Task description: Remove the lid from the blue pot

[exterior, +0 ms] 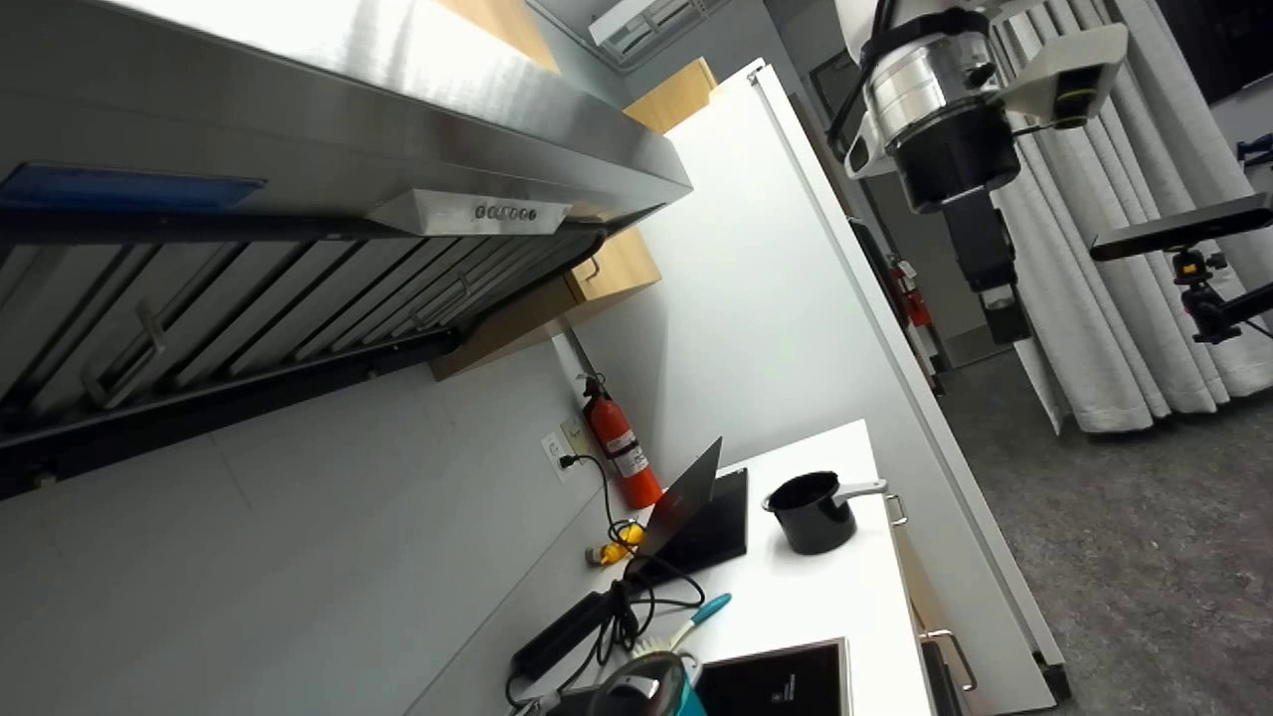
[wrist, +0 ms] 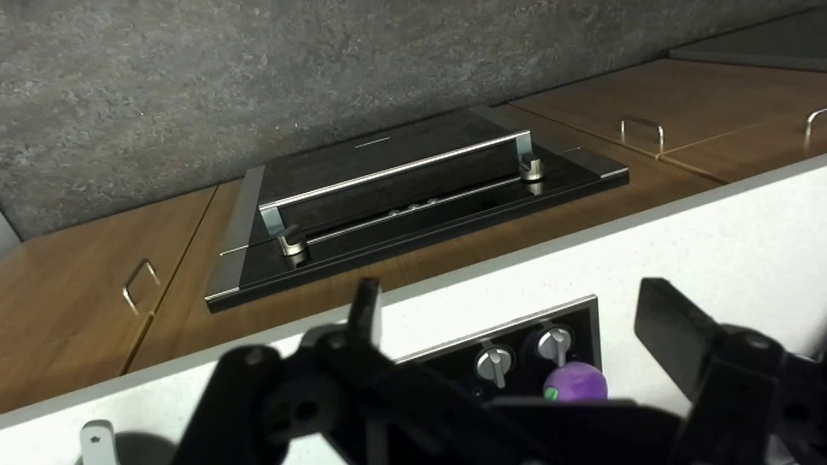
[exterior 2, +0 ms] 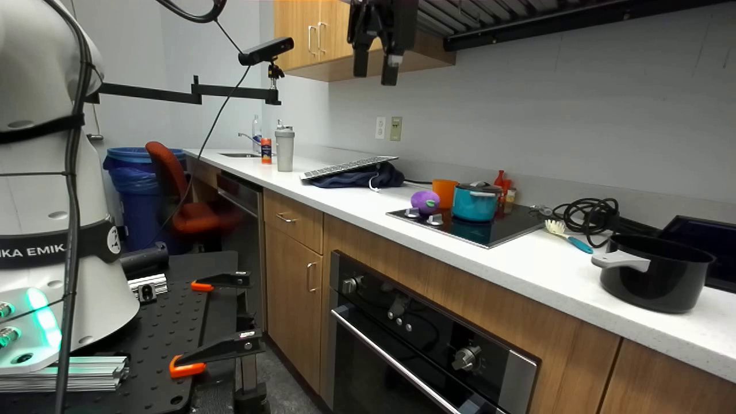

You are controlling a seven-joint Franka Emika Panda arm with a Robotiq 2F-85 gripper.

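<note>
Fingers [wrist: 673,336] bare; spread wide; well apart from blue pot [exterior 2: 474,206] (lid [exterior 2: 480,186] on)

All three views share the counter [exterior 2: 540,261], the wrist view looking down.

The blue pot [exterior 2: 475,203] and, well apart from it, the black pot [exterior 2: 652,282] make two. The blue pot wears one lid [exterior 2: 479,187]. Near the blue pot are one cup [exterior 2: 444,192], one round purple thing [exterior 2: 425,202] and two stove knobs [exterior 2: 435,219].

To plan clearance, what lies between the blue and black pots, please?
In an exterior view, a utensil lies between the blue pot and black pot, cable behind.
</note>
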